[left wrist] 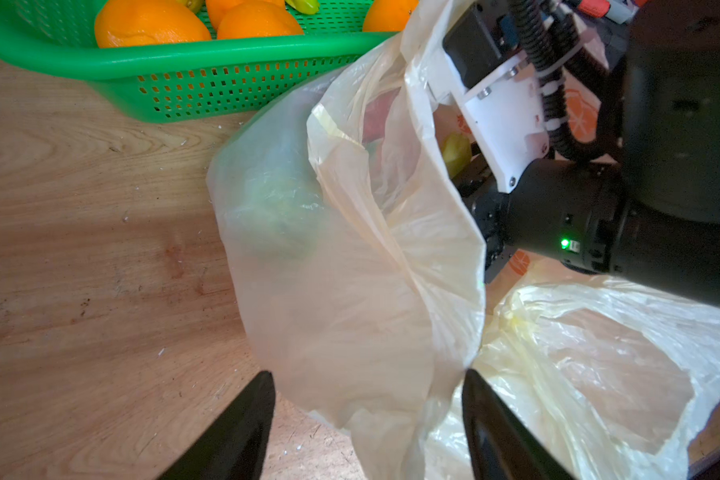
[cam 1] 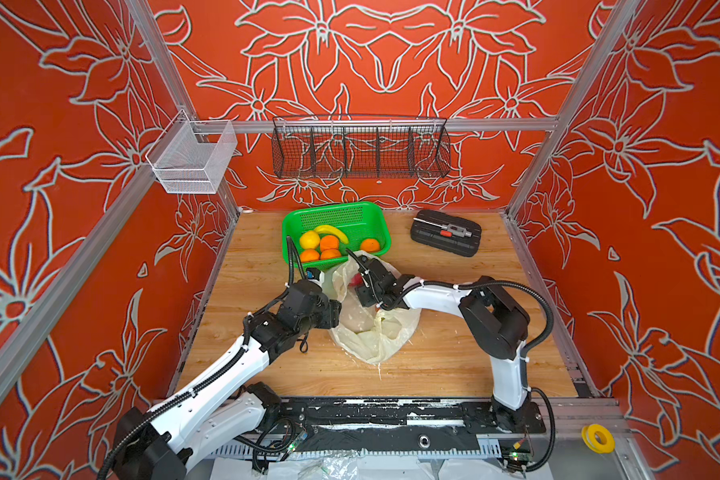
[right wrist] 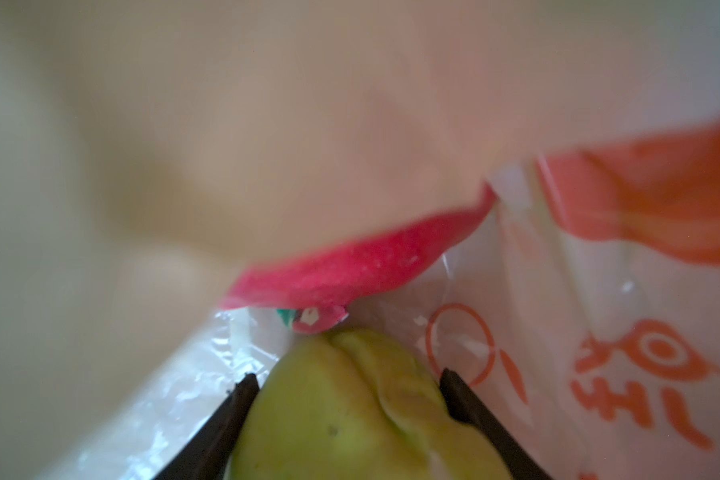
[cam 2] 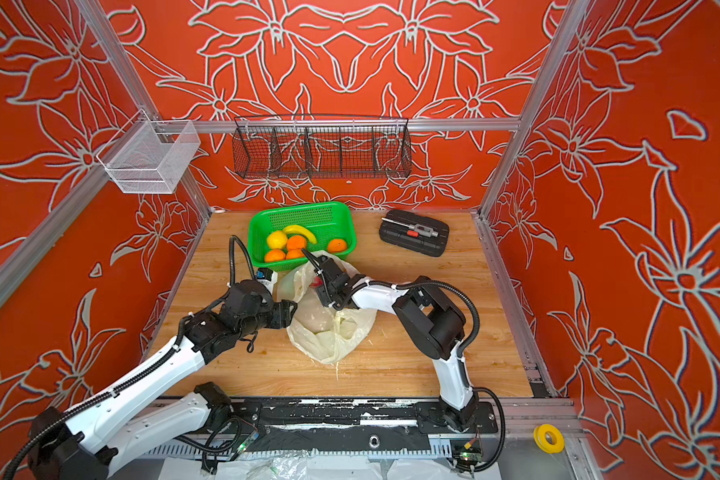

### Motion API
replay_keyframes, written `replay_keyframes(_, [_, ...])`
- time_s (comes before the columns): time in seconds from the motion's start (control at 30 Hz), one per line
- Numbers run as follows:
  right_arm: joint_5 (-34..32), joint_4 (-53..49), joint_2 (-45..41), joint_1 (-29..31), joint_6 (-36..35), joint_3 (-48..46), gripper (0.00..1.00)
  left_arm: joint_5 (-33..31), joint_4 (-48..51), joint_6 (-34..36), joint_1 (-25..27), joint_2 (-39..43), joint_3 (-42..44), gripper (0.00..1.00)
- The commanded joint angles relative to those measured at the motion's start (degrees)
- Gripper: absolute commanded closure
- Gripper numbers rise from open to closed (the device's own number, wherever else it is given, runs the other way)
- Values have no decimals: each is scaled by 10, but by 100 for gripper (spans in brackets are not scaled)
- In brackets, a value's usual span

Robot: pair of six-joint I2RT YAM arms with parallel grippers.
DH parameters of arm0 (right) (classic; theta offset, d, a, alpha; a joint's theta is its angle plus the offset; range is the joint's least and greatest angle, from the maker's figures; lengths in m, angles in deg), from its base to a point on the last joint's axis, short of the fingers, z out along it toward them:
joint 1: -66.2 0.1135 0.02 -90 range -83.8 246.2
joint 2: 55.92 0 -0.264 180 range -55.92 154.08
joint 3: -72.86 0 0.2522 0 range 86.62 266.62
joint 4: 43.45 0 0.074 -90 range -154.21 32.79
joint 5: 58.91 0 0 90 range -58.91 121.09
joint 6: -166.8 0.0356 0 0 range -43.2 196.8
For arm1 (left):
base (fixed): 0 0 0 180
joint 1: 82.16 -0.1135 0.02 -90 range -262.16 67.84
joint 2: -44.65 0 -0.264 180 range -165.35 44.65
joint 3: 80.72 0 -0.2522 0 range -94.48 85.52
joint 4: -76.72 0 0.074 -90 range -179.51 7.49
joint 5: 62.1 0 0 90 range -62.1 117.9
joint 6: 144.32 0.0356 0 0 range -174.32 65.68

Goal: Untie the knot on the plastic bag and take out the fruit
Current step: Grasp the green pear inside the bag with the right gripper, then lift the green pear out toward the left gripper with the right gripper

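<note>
Left gripper [left wrist: 367, 374] hangs at the left side of the plastic bag [cam 1: 371, 336], jaws apart with a fold of film between them. The bag lies mid-table [cam 1: 454, 353], mouth open, against the green basket [cam 1: 337, 214], which has 4 oranges [cam 1: 329, 242], 1 lemon [cam 1: 309, 239] and a banana [cam 1: 331, 230] in it. Right gripper [right wrist: 346, 374] is inside the bag, clamped on a bumpy green fruit [right wrist: 337, 424], with the pink dragon fruit [right wrist: 341, 270] right up against that.
</note>
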Motion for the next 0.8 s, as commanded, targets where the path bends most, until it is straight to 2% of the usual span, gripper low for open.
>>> replay_keyframes(0.0, [26, 1, -47, -1, 14, -10, 35, 9, -8, -7, 3, 18, 6, 29])
replay_keyframes(0.43, [108, 9, -159, -1, 70, -61, 38, 94, -89, 34, 3, 93, 28, 25])
replay_keyframes(0.77, [158, 19, -267, -1, 134, -95, 39, 154, -182, 150, 3, 104, 43, 11])
